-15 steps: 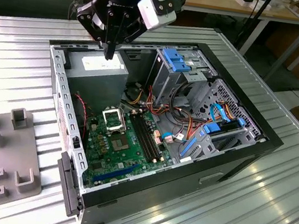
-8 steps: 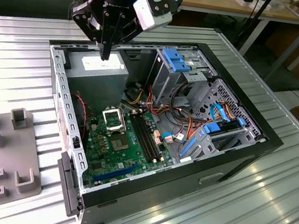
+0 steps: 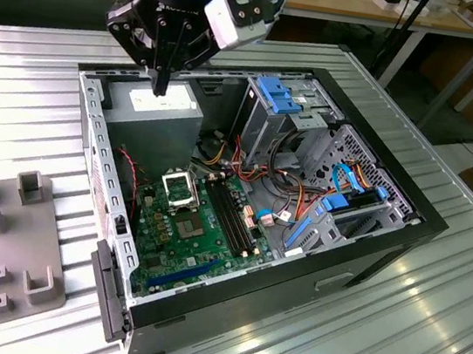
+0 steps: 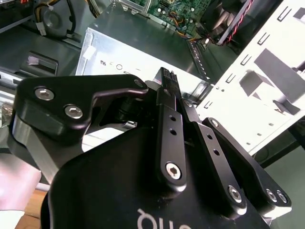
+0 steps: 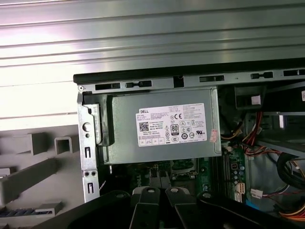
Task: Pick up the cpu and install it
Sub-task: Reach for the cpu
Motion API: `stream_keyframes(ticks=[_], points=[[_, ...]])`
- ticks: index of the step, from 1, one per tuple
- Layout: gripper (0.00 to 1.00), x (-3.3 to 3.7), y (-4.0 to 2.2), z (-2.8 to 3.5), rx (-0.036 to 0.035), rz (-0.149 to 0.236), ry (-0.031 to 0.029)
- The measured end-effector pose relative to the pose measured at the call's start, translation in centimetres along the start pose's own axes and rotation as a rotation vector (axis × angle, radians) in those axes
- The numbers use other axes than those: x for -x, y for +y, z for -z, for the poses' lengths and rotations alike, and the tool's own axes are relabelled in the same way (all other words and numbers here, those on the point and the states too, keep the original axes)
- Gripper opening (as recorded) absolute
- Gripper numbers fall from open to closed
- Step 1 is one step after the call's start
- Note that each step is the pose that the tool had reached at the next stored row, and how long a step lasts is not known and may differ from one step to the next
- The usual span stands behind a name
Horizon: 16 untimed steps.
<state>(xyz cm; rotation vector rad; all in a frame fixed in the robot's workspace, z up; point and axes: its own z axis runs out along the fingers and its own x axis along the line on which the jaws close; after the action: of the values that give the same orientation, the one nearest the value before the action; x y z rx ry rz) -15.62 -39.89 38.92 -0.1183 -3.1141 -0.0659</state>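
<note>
On the exterior view's left, a grey rack sits on the table beside the open computer case. The claw hangs over the power supply at the case's far left, fingers pressed together. I cannot tell whether the cpu is pinched between them. The socket lies to the right and nearer. This carry likely wants a plumb claw, clear of the red wires.

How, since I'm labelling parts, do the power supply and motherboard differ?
The power supply is a closed grey metal box with a white label; the motherboard is a flat green circuit board. The power supply stands taller, while the motherboard lies on the floor of the case. The gripper hangs over the power supply, not the motherboard. Both sit inside the open case.
</note>
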Motion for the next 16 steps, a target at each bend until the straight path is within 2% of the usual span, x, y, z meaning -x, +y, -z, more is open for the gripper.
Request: stream_keyframes(ticks=[3, 4, 8, 16], points=[[0.11, -0.14, -0.01, -0.04, -0.0004, 0.000, 0.0050], [0.11, -0.27, -0.02, -0.07, -0.0008, 0.000, 0.0105], [0.11, -0.47, -0.04, -0.14, -0.0014, -0.001, 0.0194], [0.11, -0.75, -0.07, -0.23, -0.0025, -0.001, 0.0324]])
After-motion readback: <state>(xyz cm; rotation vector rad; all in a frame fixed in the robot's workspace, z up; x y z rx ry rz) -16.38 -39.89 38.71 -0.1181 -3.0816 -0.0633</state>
